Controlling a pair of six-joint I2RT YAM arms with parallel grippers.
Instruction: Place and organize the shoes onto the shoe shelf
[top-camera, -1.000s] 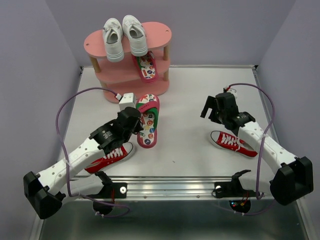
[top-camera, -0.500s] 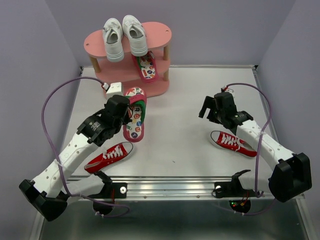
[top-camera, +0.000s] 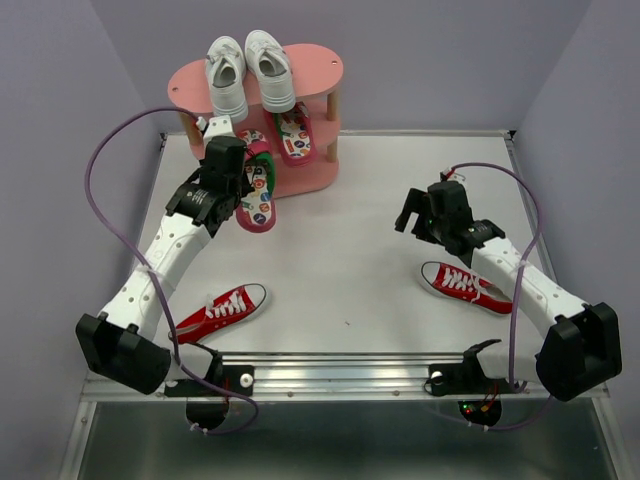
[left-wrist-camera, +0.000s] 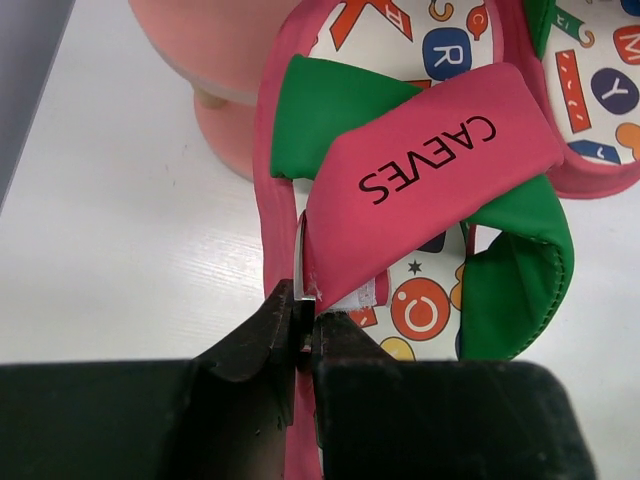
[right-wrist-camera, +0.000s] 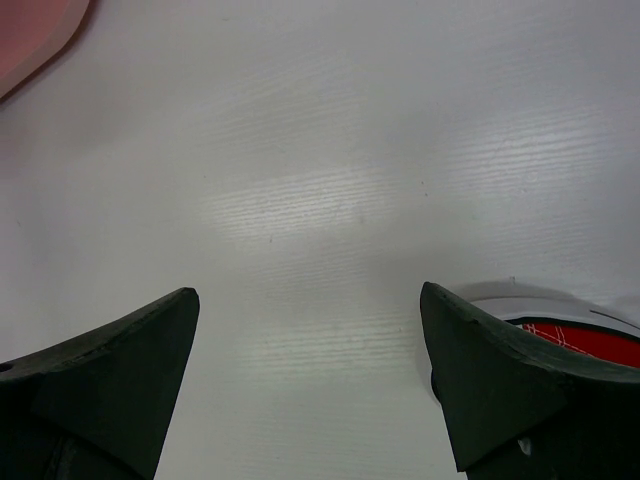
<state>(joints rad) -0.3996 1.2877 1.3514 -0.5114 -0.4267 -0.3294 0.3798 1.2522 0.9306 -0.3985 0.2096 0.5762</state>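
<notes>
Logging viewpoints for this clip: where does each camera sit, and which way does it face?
Top external: above, behind both arm bases, looking down at table and shoe shelf.
Left wrist: along the left fingers, shut on flip-flop strap.
Right wrist: down between open right fingers at table; red sneaker at corner.
Shared: the top view also shows both shoes.

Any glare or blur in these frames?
Right wrist: soft glare patch on the white table, near jaws dark and soft-edged. Left wrist: pink flip-flop with patterned footbed sharp, strap lettering readable. Top external: even light, faint shadows only.
</notes>
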